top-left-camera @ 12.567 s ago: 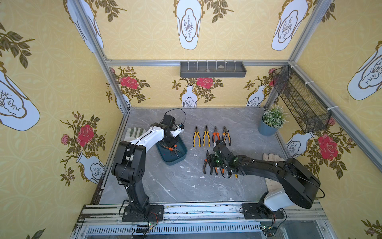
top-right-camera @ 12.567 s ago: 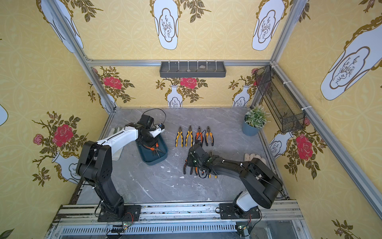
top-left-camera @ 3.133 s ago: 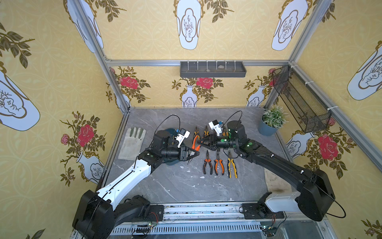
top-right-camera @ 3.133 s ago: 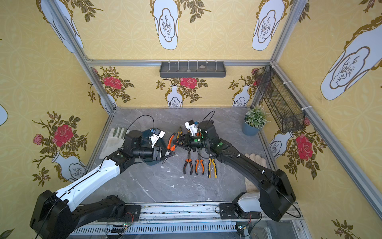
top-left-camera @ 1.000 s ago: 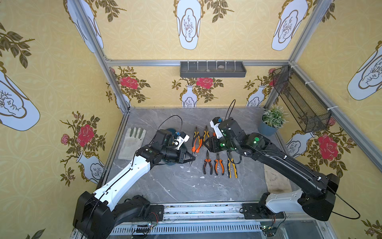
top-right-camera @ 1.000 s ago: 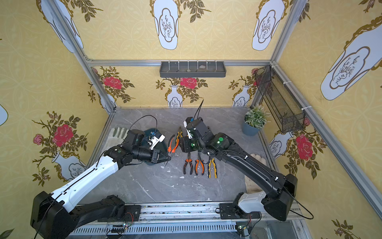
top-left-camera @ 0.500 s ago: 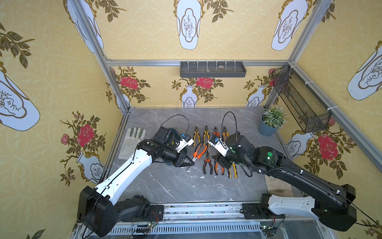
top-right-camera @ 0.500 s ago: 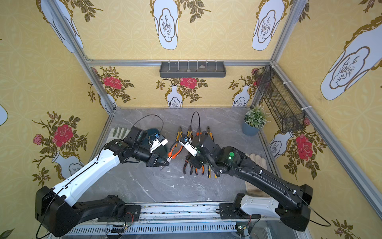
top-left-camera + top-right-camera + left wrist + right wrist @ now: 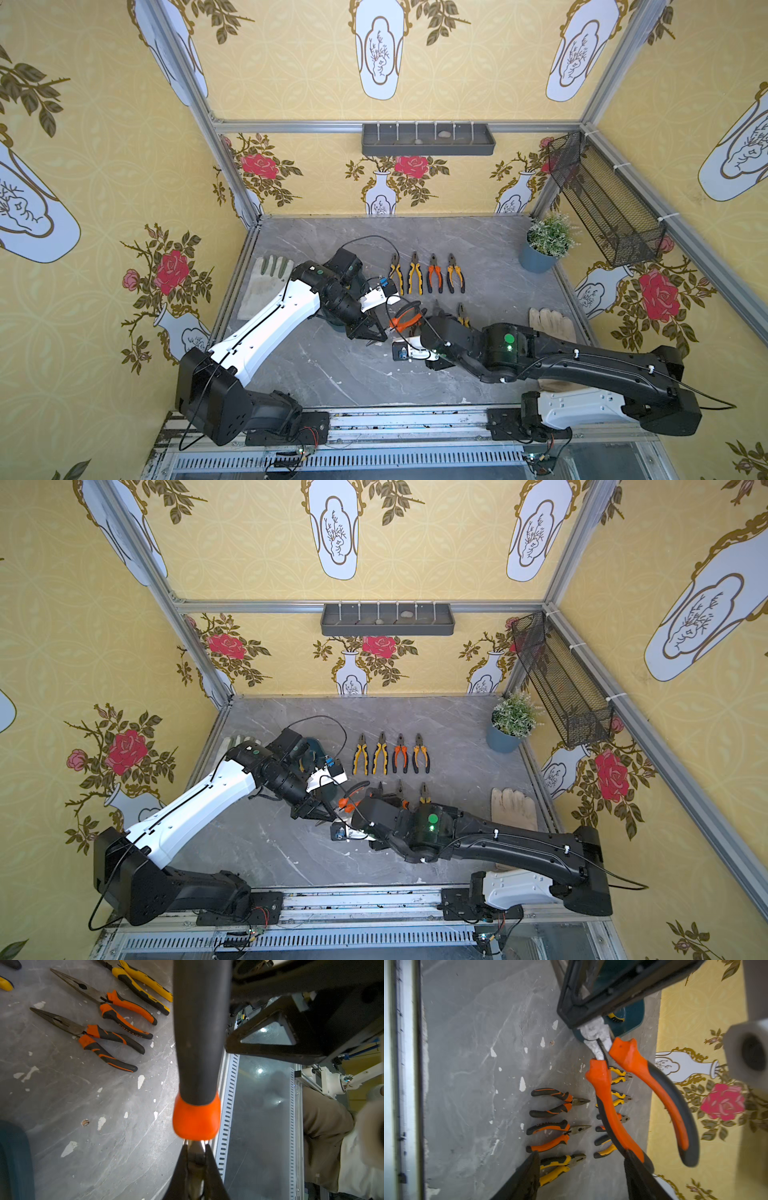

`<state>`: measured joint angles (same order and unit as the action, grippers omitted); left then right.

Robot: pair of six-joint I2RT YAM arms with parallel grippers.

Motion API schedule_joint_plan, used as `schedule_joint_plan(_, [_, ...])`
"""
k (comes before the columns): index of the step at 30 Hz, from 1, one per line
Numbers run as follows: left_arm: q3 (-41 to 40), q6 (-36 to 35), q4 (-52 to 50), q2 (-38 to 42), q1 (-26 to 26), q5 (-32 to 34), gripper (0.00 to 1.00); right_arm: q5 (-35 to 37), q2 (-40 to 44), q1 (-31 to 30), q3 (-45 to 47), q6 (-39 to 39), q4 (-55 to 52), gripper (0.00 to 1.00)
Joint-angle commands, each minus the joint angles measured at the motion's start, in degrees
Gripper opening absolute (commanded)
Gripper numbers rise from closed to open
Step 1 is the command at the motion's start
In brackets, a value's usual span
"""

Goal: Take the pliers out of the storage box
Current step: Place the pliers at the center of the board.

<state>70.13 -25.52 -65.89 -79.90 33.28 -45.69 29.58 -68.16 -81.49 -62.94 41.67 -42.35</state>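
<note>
Clenched hard with the left tool (image 9: 376,333) on the steel nose of the orange-and-black pliers (image 9: 612,1093). Held in the air over the middle of the tabletop (image 9: 332,374), between the storage box (image 9: 633,1016) toward the left edge and the near row (image 9: 108,1030) of three.

Spread wide and gripping nothing at the right tool (image 9: 581,1159), with one splayed handle just beside a finger.

Probably heavy for the size, rigid steel, loose at the pivot, so expect swinging handles. Smooth and tapering at the nose, hence apt to slip. Better taken across both rubbery handles together, close to the pivot.

Left to fetch, by the look of it: one yellow-handled pair (image 9: 614,1018) inside the box. Lying out toward the far edge: four in the far row (image 9: 426,274).
</note>
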Motion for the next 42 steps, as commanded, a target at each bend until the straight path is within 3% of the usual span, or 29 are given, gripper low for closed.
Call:
schedule_joint_plan(1, [0.01, -2.16, -2.58, 0.12, 0.12, -2.06, 0.0, 12.56, 1.06, -1.57, 2.34, 9.93, 9.29, 0.64])
schedule_joint_plan(7, [-0.24, -1.41, -2.1, 1.23, 0.12, -1.95, 0.0, 17.02, 3.22, -6.03, 4.91, 18.93, 17.14, 0.64])
schedule_joint_plan(11, [-0.29, -0.92, -1.79, 1.45, 0.12, -1.81, 0.0, 20.03, 3.32, -11.27, 4.06, 19.79, 17.18, 0.64])
schedule_joint_plan(15, [-0.26, -0.94, -1.85, 1.24, 0.12, -2.62, 0.0, 17.61, 2.71, -12.52, 4.15, 20.0, 17.89, 0.67])
schedule_joint_plan(25, [0.1, -0.98, -1.95, 1.86, 0.12, -3.24, 0.0, 9.98, -1.06, -4.67, 3.01, 18.21, 17.17, 0.81])
schedule_joint_plan(32, [0.46, -1.02, -2.1, 1.18, 0.12, -3.5, 0.0, 9.92, -3.99, -3.03, 3.77, 22.34, 22.61, 0.85])
schedule_joint_plan(38, [0.39, -1.11, -2.13, 1.24, 0.12, -3.59, 0.0, 8.52, -6.68, 0.55, 3.26, 24.94, 25.62, 0.86])
schedule_joint_plan(42, [0.28, -1.09, -2.14, 1.67, 0.13, -3.54, 0.0, 6.97, -7.92, 4.15, 2.65, 24.62, 24.26, 0.82])
